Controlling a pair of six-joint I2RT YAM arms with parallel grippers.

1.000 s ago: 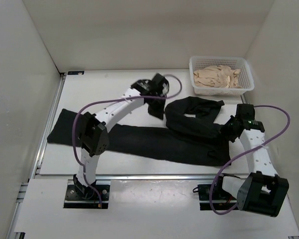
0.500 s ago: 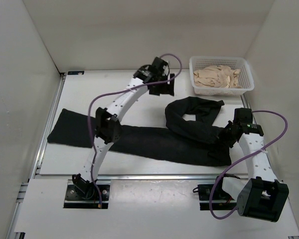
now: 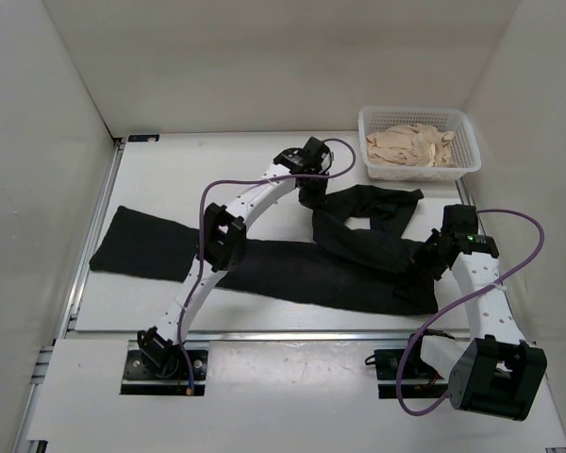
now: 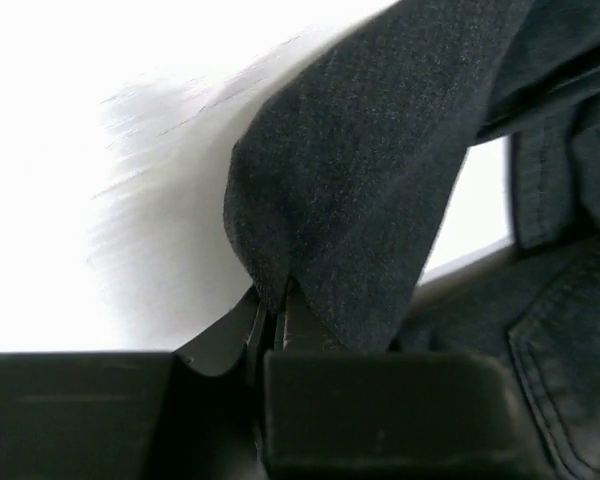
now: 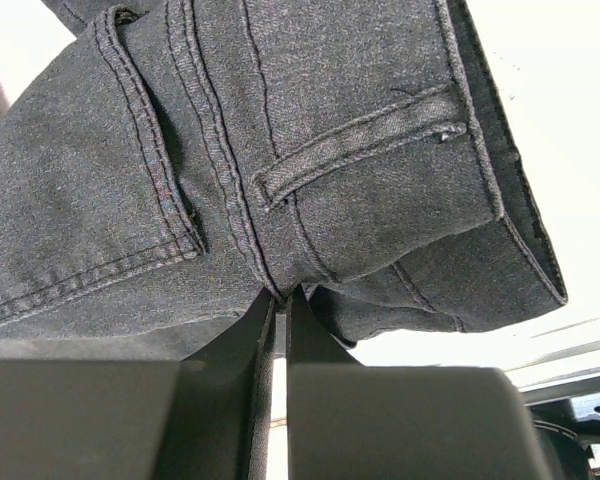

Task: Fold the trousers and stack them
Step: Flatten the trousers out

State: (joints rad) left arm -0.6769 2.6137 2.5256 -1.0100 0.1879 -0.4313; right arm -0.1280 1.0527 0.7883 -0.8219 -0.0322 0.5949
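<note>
My left hand [image 4: 277, 318] is clenched on a fold of the trousers [image 3: 292, 269], top view centre. My right hand [image 5: 282, 302] is pinching the waistband, right of centre. One leg lies flat across the bench [image 3: 184, 170], reaching left.

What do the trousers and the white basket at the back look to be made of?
The trousers: dark, matte woven cloth, likely denim: the right wrist view shows a twill-like weave, double-stitched seams and a belt loop. The basket: white, probably moulded plastic, going by its gridded walls and smooth rim; too small to be sure.
</note>
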